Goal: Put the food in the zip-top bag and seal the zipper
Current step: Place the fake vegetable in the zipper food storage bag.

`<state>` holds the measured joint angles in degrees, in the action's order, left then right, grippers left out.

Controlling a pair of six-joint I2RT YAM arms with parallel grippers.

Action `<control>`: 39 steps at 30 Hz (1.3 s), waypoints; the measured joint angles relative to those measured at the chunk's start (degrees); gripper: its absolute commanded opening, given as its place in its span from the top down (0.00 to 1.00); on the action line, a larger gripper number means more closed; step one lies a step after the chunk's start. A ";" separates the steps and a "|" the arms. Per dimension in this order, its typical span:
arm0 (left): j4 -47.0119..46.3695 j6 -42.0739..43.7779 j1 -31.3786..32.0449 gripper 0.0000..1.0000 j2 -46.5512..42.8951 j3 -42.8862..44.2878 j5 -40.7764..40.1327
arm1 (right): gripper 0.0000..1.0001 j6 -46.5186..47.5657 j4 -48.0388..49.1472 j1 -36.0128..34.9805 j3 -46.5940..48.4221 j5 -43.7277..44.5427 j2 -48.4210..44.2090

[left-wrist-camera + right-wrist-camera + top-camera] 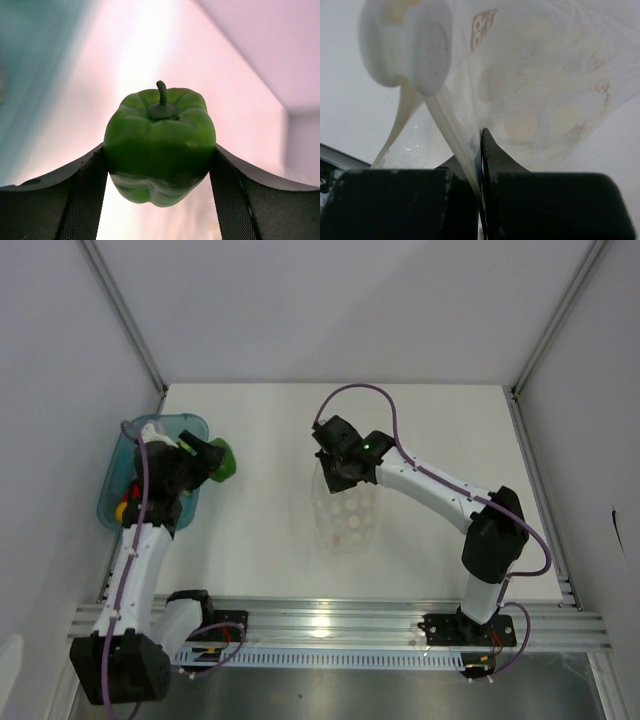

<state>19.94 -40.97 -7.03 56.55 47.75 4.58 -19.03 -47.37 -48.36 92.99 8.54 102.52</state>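
My left gripper is shut on a green toy bell pepper, stem up, held just right of the teal tray; the pepper also shows in the top view. Red and yellow toy food lies in the tray under the left arm. My right gripper is shut on the mouth edge of the clear dotted zip-top bag, which hangs over the table at centre. In the right wrist view the bag film and its white zipper strip run between the closed fingers, with a white slider above.
The white table is walled by white panels on three sides. An aluminium rail runs along the near edge with both arm bases.
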 measured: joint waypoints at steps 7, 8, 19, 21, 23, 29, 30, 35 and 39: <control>-21.70 -2.14 16.79 1.00 -7.10 -8.92 22.75 | 1.00 -1.11 -0.98 2.03 1.46 -3.72 2.08; -24.59 -2.40 18.99 1.00 -7.15 -9.79 24.50 | 1.00 -1.46 -1.07 2.23 1.53 -4.31 2.16; -41.07 -5.07 32.52 0.99 -3.21 -15.37 30.69 | 1.00 -5.14 0.20 2.64 1.27 -13.35 2.14; -41.59 -5.09 32.79 1.00 -2.95 -15.56 30.62 | 1.00 -5.84 0.42 2.80 0.63 -14.29 2.05; -41.75 -5.09 33.07 1.00 -2.69 -15.91 30.53 | 1.00 -6.43 0.83 3.04 0.04 -15.26 2.03; -39.67 -5.03 33.18 0.99 -2.54 -18.08 27.96 | 1.00 -7.56 2.25 3.82 -2.29 -17.55 -0.37; -39.52 -5.05 33.29 0.99 -2.36 -18.10 27.76 | 1.00 -7.78 2.43 4.07 -2.84 -18.10 -1.03; -38.91 -4.92 34.95 0.99 -0.68 -18.08 25.79 | 1.00 -8.28 2.97 5.53 -4.52 -19.56 -3.02; -32.39 -2.73 37.33 0.99 0.59 -17.57 21.33 | 1.00 -8.79 3.56 5.84 -4.83 -20.83 -3.89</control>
<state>-12.45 -43.70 30.30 57.14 30.17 25.91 -27.81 -43.81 -42.52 88.16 -12.29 98.63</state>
